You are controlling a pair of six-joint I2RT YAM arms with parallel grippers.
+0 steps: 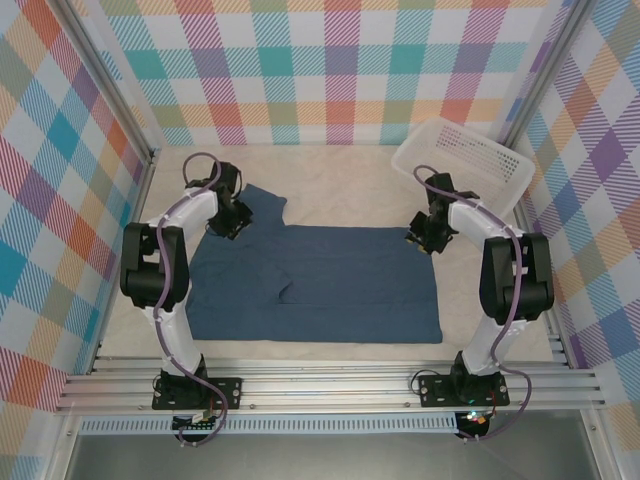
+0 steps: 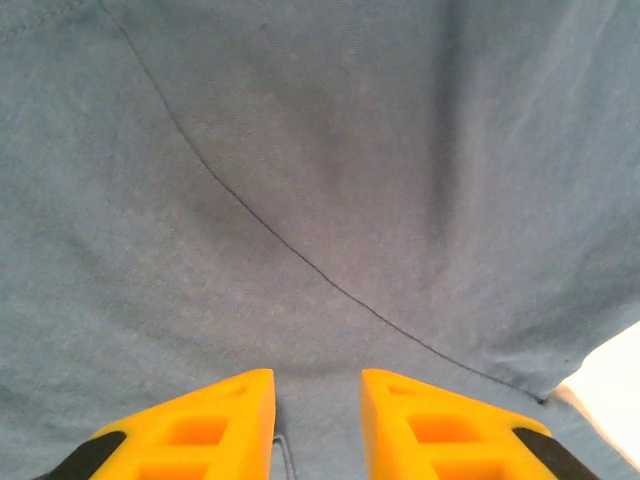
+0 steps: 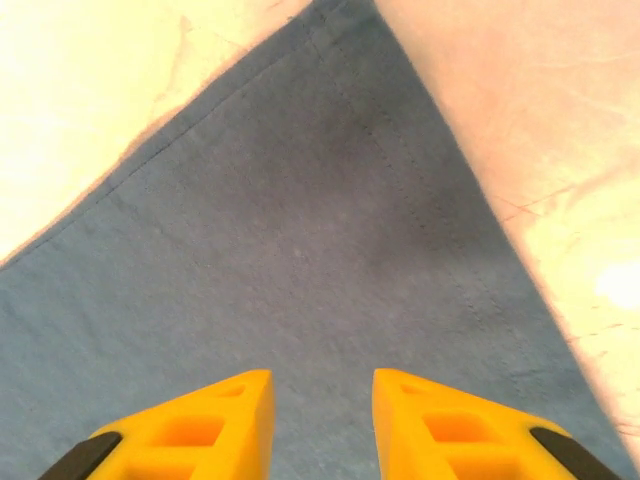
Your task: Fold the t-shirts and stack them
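I see shirt [image 1: 320, 285] spread on bench [image 1: 340, 180], left end effector [image 2: 317, 385] jaws apart over far-left sleeve seam, right end effector [image 3: 322, 385] jaws apart over far-right corner, nothing gripped, basket [image 1: 480, 150] far right

I see a white basket [image 1: 470, 160] in the far right corner of the pale table [image 1: 340, 180], with plaid walls [image 1: 330, 70] around it.

Pale table [image 1: 330, 185] — dark blue t-shirt [image 1: 320, 290] lying flat (sleeve out), white basket [image 1: 465, 150] far right.
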